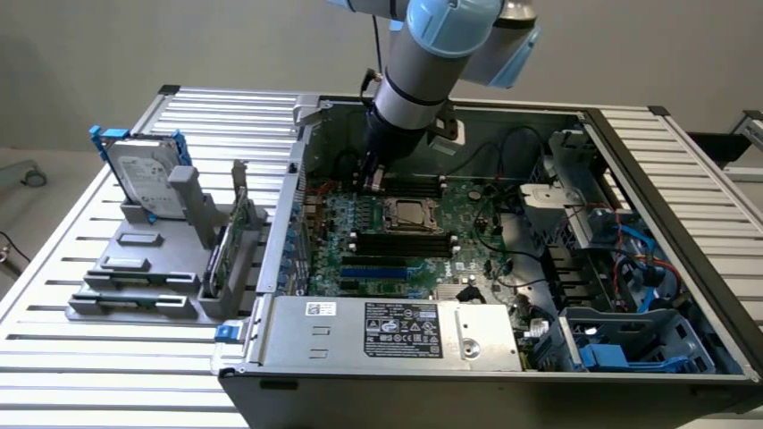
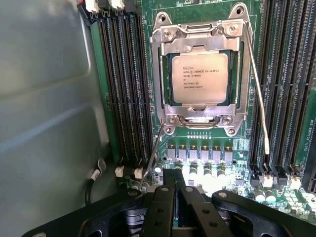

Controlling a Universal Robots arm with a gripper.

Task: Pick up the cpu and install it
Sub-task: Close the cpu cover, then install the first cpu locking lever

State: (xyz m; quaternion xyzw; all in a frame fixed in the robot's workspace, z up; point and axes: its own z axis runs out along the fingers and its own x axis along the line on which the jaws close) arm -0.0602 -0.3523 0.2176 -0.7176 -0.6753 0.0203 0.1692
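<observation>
The cpu (image 2: 199, 76) lies flat in its socket while the gripper (image 2: 178, 176), its black fingers pressed together on nothing, hangs just short of it inside the open computer case (image 1: 477, 398). The chip's dull silver lid, printed with fine dark lettering, shows through the window of a stamped steel socket frame (image 2: 202, 42). The frame overlaps the chip's edges, apparently to press it onto the contacts. Two thin wire levers (image 2: 257, 94) slant away from the frame; whether they are latched cannot be told. Long black memory slots (image 2: 123, 89) flank the socket on the glossy green motherboard (image 2: 243, 148). Outside the case, a silver hard drive (image 1: 149, 174) in blue brackets stands upright in a grey fixture (image 1: 143, 268), seemingly parked for handling.
</observation>
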